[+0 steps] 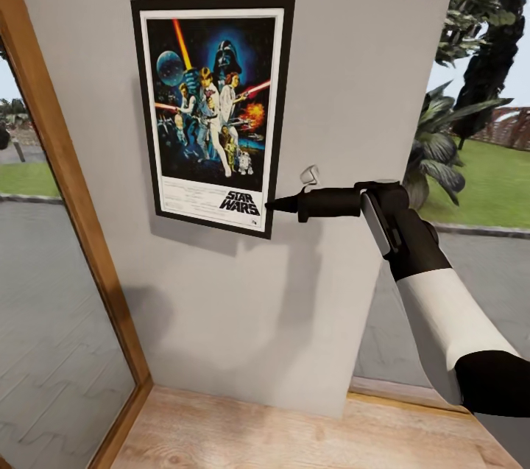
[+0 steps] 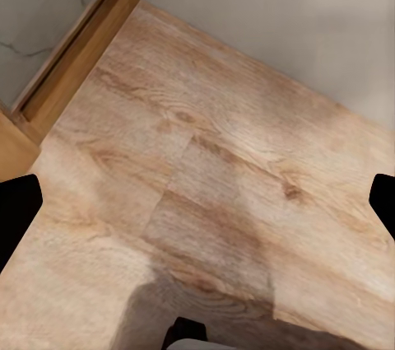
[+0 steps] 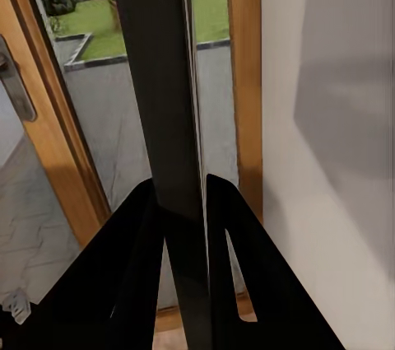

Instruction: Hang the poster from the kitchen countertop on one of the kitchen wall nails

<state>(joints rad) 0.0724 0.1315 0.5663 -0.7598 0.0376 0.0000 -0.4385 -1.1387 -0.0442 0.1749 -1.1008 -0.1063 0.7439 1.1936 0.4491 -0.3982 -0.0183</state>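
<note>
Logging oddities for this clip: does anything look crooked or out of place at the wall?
The poster sits tilted against the grey wall, its top leaning left rather than hanging square. The right tool grips its lower right edge; the right wrist view shows the frame edge-on between the fingers. Nothing looks damaged.

This is a room in a home. A plain light-grey wall (image 1: 221,322) carries a framed film poster (image 1: 213,112), the floor (image 2: 206,193) is pale wood plank, and tall wood-framed glass (image 1: 44,270) on both sides of the wall looks out on paving, a lawn (image 1: 493,182) and garden plants (image 1: 442,152).
</note>
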